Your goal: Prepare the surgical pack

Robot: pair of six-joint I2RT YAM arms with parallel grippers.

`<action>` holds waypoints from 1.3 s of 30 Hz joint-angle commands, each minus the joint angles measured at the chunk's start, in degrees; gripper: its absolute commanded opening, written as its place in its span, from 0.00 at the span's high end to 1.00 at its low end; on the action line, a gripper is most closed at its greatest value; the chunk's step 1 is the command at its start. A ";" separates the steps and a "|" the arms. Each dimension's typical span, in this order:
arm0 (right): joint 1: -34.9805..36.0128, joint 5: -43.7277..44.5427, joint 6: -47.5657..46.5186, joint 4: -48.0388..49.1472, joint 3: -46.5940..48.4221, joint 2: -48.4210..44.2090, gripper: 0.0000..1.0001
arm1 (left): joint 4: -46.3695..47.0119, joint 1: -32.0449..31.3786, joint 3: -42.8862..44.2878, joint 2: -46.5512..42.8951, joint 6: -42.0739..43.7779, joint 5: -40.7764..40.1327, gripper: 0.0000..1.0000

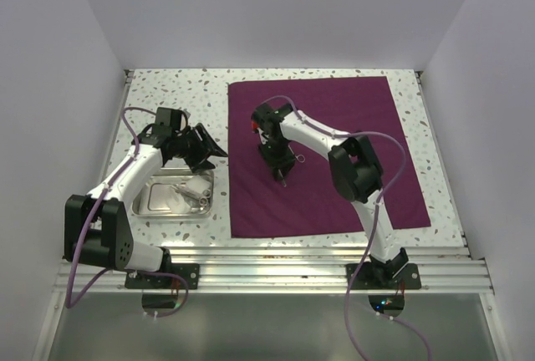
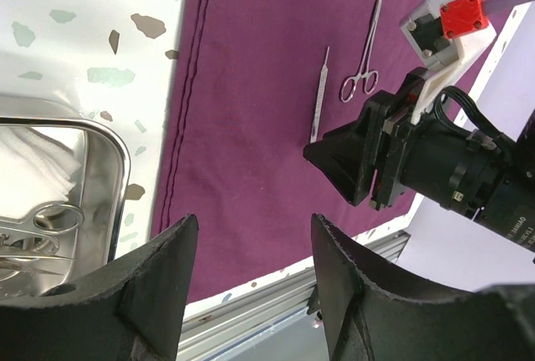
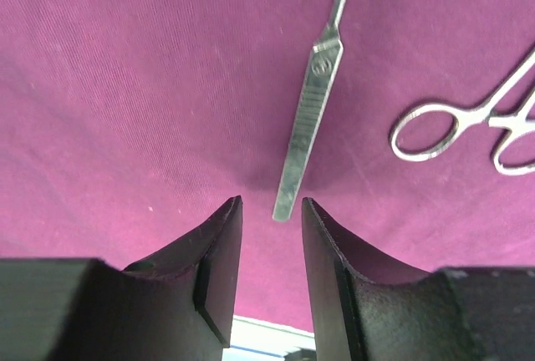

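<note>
Speckled tabletop (image 1: 167,94), one purple cloth (image 1: 334,110) centre — on it one flat handle (image 3: 308,102), one forceps (image 3: 493,113); one tray (image 1: 138,204) lower left. Left gripper (image 2: 255,236), right gripper (image 3: 269,206) — spread, empty.

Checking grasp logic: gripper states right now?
Left gripper: open, empty.
Right gripper: open, empty; scalpel handle lies on the cloth just ahead.

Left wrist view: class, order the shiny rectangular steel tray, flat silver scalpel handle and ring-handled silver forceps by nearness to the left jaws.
1. Shiny rectangular steel tray, close, left.
2. Flat silver scalpel handle, ahead, centre.
3. Ring-handled silver forceps, beyond it, right.
</note>
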 commanded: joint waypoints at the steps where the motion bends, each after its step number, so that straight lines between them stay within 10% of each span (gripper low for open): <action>1: 0.09 1.78 1.02 -1.00 2.58 1.64 0.62 | 1.58 -0.34 0.53 0.00 1.49 1.07 0.39; 15: 0.00 2.57 0.85 0.14 0.48 2.87 0.65 | 1.50 -0.34 0.35 0.44 1.67 1.59 0.39; 29: 0.00 2.31 0.94 -3.72 5.91 2.17 0.96 | 0.97 -0.51 -0.70 -0.35 2.37 1.33 0.39; 39: -3.95 -13.15 4.71 -1.72 6.19 0.15 1.00 | 4.04 -2.71 -1.14 0.87 0.70 4.58 0.36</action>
